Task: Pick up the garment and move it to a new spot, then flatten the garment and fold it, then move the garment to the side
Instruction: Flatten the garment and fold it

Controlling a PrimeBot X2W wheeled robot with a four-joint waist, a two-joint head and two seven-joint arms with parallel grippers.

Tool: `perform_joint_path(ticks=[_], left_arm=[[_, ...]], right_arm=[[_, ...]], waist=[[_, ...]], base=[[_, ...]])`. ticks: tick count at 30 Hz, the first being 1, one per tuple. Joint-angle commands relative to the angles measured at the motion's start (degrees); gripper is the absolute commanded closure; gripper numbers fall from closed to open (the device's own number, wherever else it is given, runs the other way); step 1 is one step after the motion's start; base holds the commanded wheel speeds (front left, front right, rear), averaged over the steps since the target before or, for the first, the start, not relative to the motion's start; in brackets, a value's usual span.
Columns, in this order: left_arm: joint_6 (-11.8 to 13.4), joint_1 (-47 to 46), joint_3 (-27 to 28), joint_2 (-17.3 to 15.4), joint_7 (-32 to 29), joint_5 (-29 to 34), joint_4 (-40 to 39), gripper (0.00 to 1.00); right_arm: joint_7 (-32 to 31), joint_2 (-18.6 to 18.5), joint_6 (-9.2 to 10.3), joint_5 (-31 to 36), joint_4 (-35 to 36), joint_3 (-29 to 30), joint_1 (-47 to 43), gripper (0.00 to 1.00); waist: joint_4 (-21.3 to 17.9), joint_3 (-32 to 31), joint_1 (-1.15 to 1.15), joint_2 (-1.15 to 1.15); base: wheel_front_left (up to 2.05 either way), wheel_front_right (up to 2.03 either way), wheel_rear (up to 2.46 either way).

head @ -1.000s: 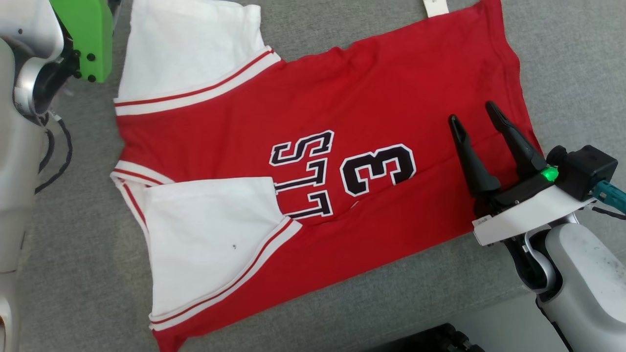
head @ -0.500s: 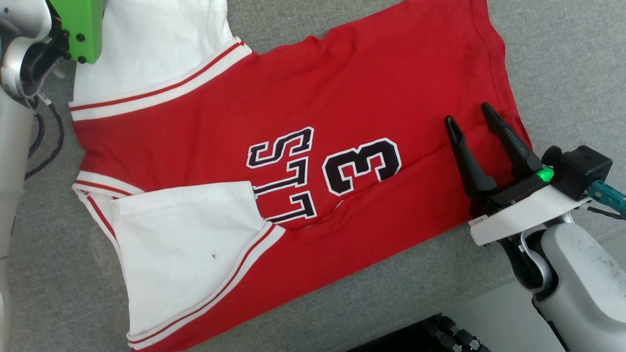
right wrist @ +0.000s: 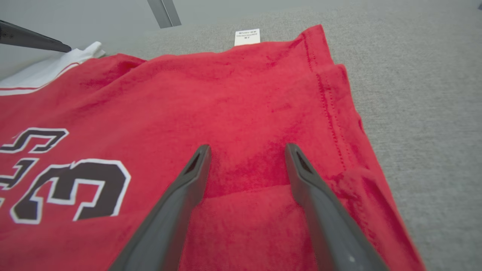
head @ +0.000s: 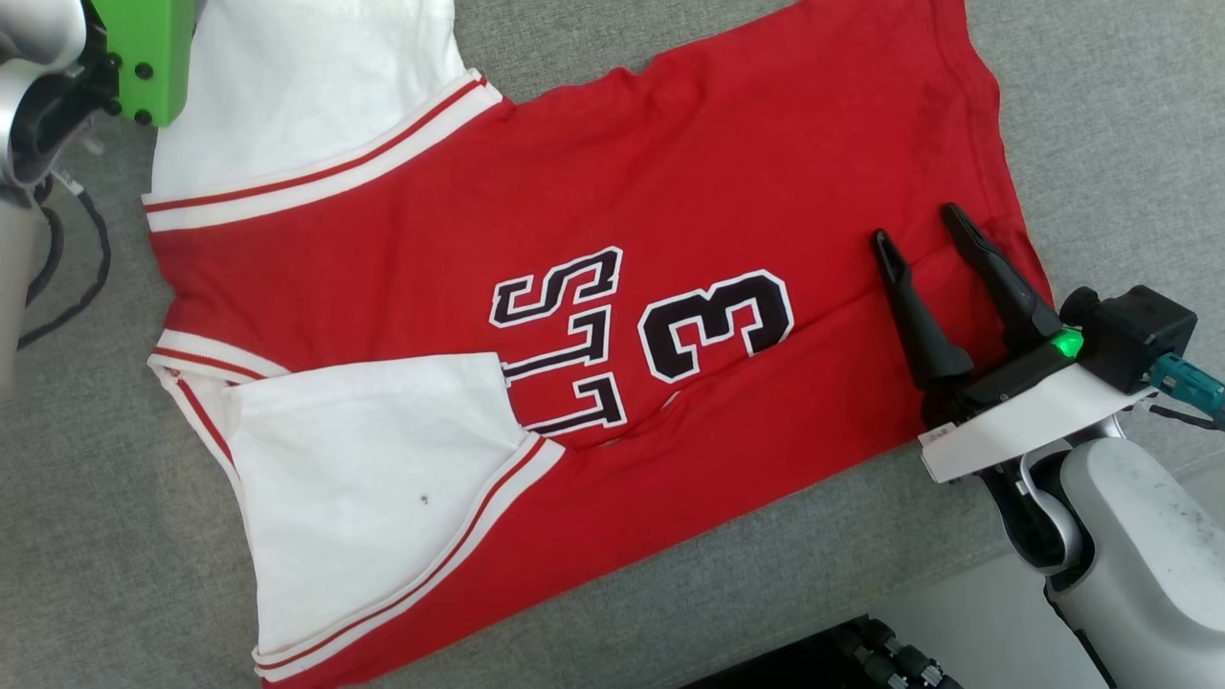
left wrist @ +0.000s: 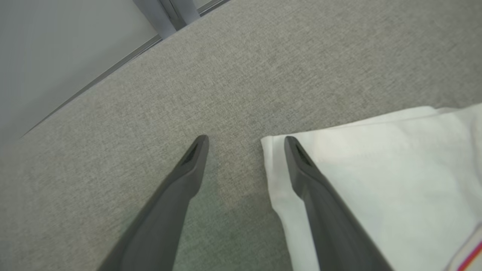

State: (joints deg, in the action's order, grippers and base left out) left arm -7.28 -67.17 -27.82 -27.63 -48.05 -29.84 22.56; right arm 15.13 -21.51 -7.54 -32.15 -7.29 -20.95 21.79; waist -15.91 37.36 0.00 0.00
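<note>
Jersey [head: 670,191] lies spread flat, print side up, on the grey woven-fabric worktop [head: 1101,115]. Body is soft red knit w/ a stitched double hem. 2 short white sleeves are joined to the red by white-and-red striped trim. The near sleeve [head: 383,478] is folded in over the chest & covers part of the black, white-outlined lettering [head: 565,340]. A big blocky black 3 [head: 716,321] sits beside the letters. A small white rectangular label [right wrist: 246,37] sticks out past the far edge onto the worktop.

R claw [head: 921,228]: 2 long dark tapered fingers spread apart, released, grasping nothing. Tips sit over the red cloth near the hem, where a shallow crease runs across. Can't tell if they touch it.

L claw [left wrist: 244,141]: also released, fingers apart. 1 is over bare grey fabric, the other over the far sleeve's corner. A green block [head: 144,48] sits on that arm.
</note>
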Motion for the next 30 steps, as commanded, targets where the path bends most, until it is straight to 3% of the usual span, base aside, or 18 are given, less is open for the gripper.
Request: perform_joint_path(ticks=[1, 5, 6, 7, 8, 10, 11, 16, 22, 26, 30], left_arm=[[0.1, 1.4, 0.1, -0.6, -1.0, -1.1, -0.5, 0.0], [0.5, 2.8, -0.2, -1.3, -2.7, -1.6, -1.8, 0.0], [0.5, 2.9, -0.3, -1.4, -2.7, -1.6, -2.1, 0.13], [0.6, 3.1, -0.2, -1.5, -2.3, -1.6, -2.6, 0.5], [0.6, 3.1, -0.2, -1.5, -1.9, -1.6, -2.8, 0.62], [0.6, 3.2, 0.0, -1.6, -1.1, -1.7, -3.0, 0.96], [0.5, 3.3, 0.1, -1.6, -0.7, -1.7, -2.9, 1.0], [0.4, 3.6, -0.5, -1.5, -0.2, -2.3, -2.2, 1.0], [0.0, 3.0, -1.2, -1.6, 4.9, -2.3, -2.8, 1.0], [-0.2, 3.3, -2.4, -1.5, 7.3, -3.2, -2.6, 1.0], [-0.2, 3.5, -3.9, -1.2, 9.6, -4.6, -3.5, 1.0]], right_arm=[[0.0, -0.1, 0.11, -0.3, -0.1, -0.1, 0.5, 0.0], [0.0, -0.2, 0.11, -0.5, -0.2, -0.1, 0.9, 0.0], [0.0, -0.2, 0.11, -0.5, -0.1, -0.1, 0.9, 0.0], [0.0, -0.2, 0.11, -0.5, -0.1, -0.1, 1.0, 0.0], [0.0, -0.2, 0.11, -0.6, 0.0, -0.2, 1.0, 0.0], [0.0, -0.3, 0.11, -0.6, -0.1, -0.3, 1.1, 0.0], [0.0, -0.3, 0.11, -0.7, -0.1, -0.4, 1.1, 0.0], [0.0, -0.7, 0.11, -1.2, -0.4, -0.8, 1.1, 0.0], [0.0, -1.2, 0.11, -3.6, -0.4, 0.8, 2.0, 0.0], [-0.5, -3.6, 0.11, -6.3, -3.8, 0.8, 5.7, 0.0], [-13.3, -4.7, 0.09, -5.8, -11.6, 1.9, 16.8, 0.0]], waist=[[0.0, 0.2, 0.0, 0.0], [-0.2, 0.5, 0.0, 0.0], [-0.2, 0.6, 0.0, 0.0], [-0.2, 0.6, 0.0, 0.0], [-0.3, 0.6, 0.0, 0.0], [-0.4, 0.6, 0.0, 0.0], [-0.4, 0.6, 0.0, 0.0], [-0.6, 0.4, 0.0, 0.0], [-0.4, -1.0, 0.0, 0.0], [-0.1, -3.0, 0.0, 0.0], [1.0, -5.0, 0.0, 0.0]], base=[[0.0, 0.0, 0.0], [0.0, 0.0, 0.0], [0.0, 0.0, 0.0], [0.0, 0.0, 0.0], [0.0, 0.0, 0.0], [0.0, 0.0, 0.0], [0.0, 0.0, 0.0], [0.0, 0.0, 0.0], [0.0, 0.0, 0.0], [0.0, 0.0, 0.0], [0.0, 0.0, 0.0]])
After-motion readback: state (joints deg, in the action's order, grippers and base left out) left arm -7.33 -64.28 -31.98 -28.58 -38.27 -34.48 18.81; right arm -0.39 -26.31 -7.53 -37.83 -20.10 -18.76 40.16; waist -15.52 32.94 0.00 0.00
